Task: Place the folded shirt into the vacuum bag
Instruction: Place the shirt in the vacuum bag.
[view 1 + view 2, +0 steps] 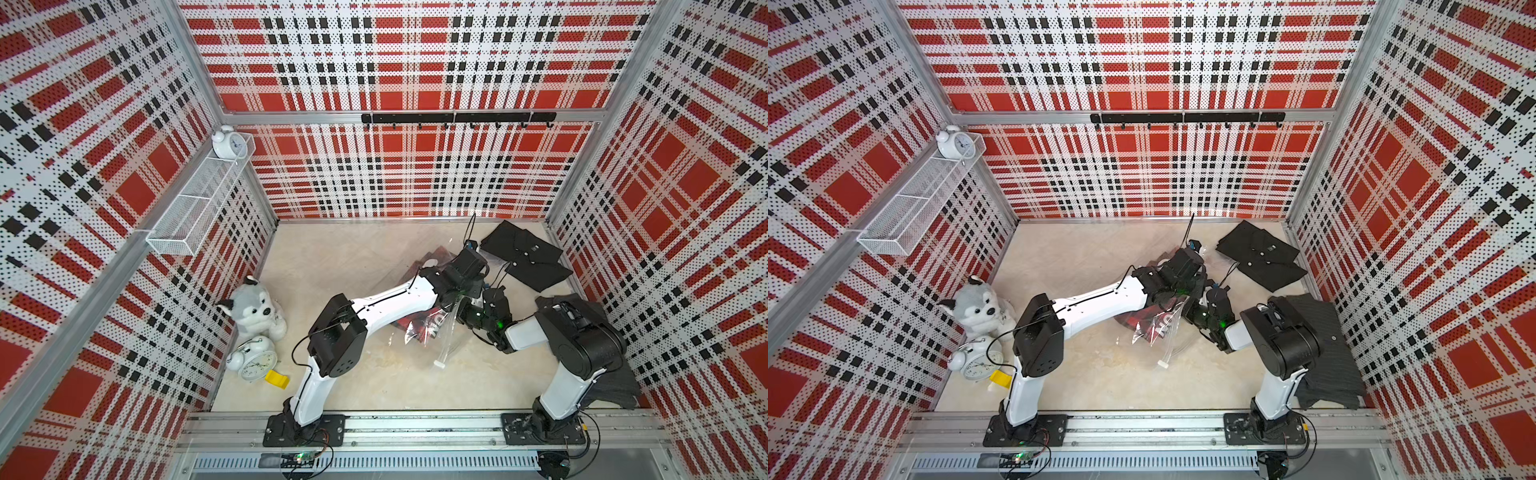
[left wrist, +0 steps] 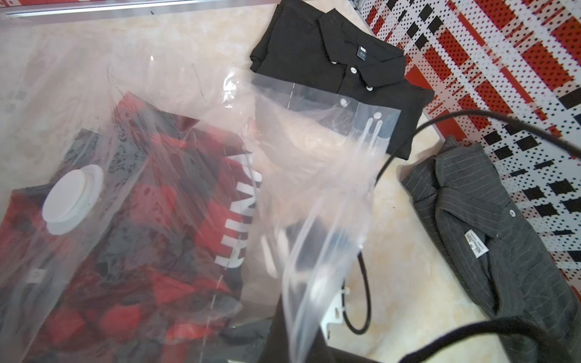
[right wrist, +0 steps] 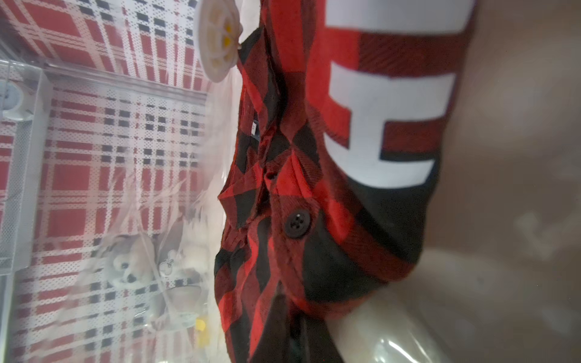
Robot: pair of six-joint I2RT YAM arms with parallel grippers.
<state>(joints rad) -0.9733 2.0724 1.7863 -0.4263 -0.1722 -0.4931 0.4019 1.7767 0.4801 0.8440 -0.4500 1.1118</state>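
The vacuum bag [image 2: 176, 78] is clear crinkly plastic lying mid-table, with its round white valve [image 2: 70, 199] on top and its small white zip slider [image 1: 439, 364] at the near end. Inside it lies the folded shirt [image 2: 176, 220], red and black plaid with white letters, also seen in a top view [image 1: 419, 326]. My left gripper [image 2: 298, 349] is shut on the bag's raised mouth edge. My right gripper [image 3: 295, 345] has reached into the bag and is shut on the plaid shirt [image 3: 314, 188]; its fingertips are buried in the cloth.
A folded black shirt [image 1: 523, 253] lies at the back right. A grey striped shirt [image 1: 598, 374] lies under the right arm by the right wall. A husky plush [image 1: 253, 307], an alarm clock [image 1: 253, 359] and a yellow piece [image 1: 276, 379] sit at the left wall.
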